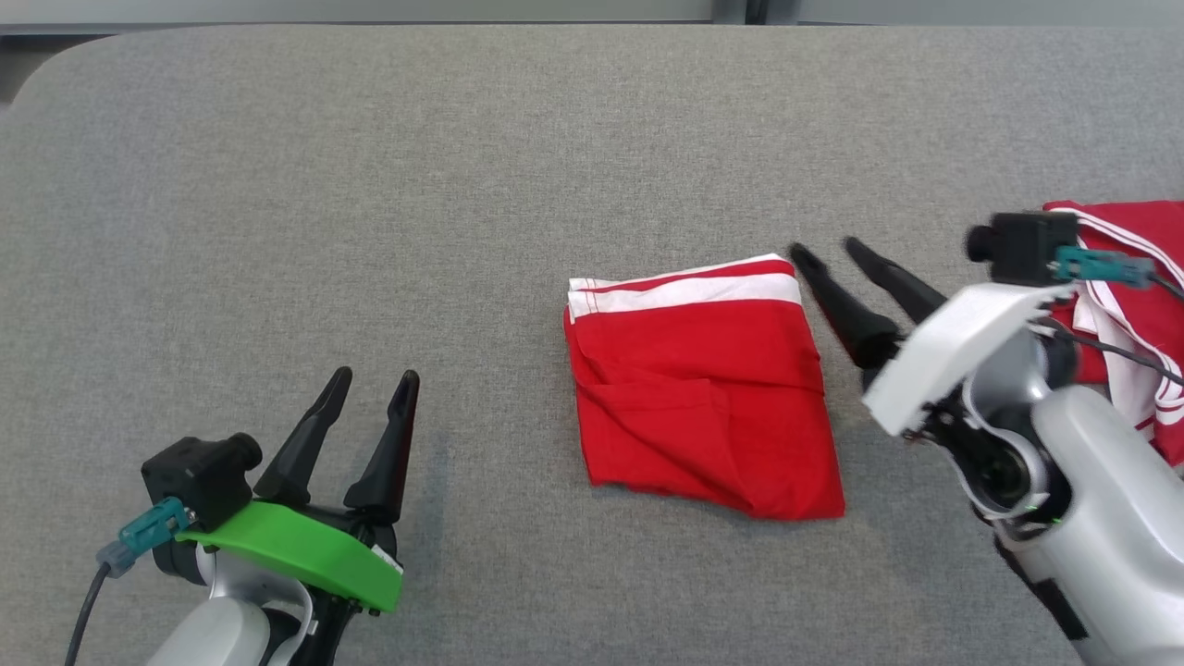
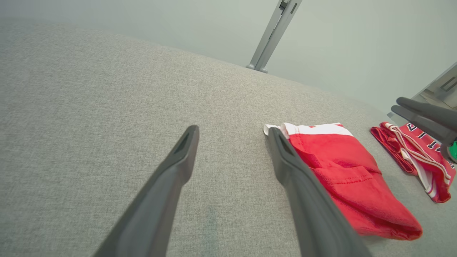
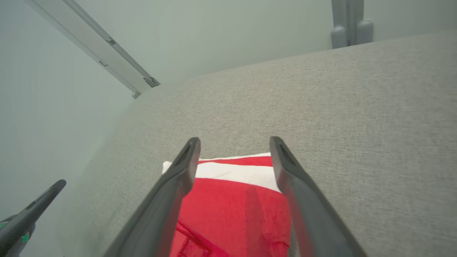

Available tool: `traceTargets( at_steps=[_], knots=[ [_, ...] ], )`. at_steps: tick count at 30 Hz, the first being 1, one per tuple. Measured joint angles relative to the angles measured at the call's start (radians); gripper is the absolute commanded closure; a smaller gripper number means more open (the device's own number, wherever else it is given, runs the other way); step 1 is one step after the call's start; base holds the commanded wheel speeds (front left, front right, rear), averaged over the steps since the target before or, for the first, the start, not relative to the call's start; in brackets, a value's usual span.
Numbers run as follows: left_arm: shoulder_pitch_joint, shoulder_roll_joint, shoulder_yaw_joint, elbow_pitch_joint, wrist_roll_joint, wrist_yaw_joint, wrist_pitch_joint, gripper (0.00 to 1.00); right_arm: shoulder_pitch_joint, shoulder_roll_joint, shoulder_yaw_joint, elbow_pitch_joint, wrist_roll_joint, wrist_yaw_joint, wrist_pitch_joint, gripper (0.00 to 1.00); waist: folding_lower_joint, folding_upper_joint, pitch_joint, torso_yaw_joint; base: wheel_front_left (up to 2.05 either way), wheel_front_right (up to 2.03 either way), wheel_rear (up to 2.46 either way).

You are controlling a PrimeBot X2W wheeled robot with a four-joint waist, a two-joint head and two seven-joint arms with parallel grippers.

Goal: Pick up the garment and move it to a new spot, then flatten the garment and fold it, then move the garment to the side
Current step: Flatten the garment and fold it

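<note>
Lying folded near the middle of the grey fabric-covered table (image 1: 370,185), the red cloth garment (image 1: 698,384) is recorded as a compact, roughly square packet. A white band is noted along its far edge, and a stitched pocket seam is seen on its upper face. Soft creases are observed across the near half; the edges are otherwise neatly stacked.

The right gripper (image 1: 822,246) is found at the garment's far right corner, its two long dark fingers held apart with nothing between them. In the head view the fingertips are placed just beside that corner. In the right wrist view the white band is framed between the two fingers. The cloth is touched by neither finger.

The left gripper (image 1: 376,375) is found well apart from the garment, over bare table on the robot's left and near side. Its fingers are likewise spread and nothing is held. In the left wrist view one finger is seen overlapping the garment's left edge, but no contact is indicated by the head view.

A second red garment with white trim and dark lettering (image 1: 1133,277) is noted at the right edge of the table, partly hidden behind the right wrist and separated from the folded piece by bare grey fabric.
</note>
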Motion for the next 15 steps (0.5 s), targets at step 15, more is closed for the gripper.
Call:
traceTargets(
  at_steps=[15],
  knots=[
    [-0.002, -0.004, -0.014, -0.015, 0.054, 0.000, -0.015, 0.00, 0.154, -0.027, -0.086, 0.128, 0.192, 0.071, 0.002, 0.00, 0.0000, 0.0000, 0.024, 0.041, 0.00, 0.00, 0.00]
  ],
)
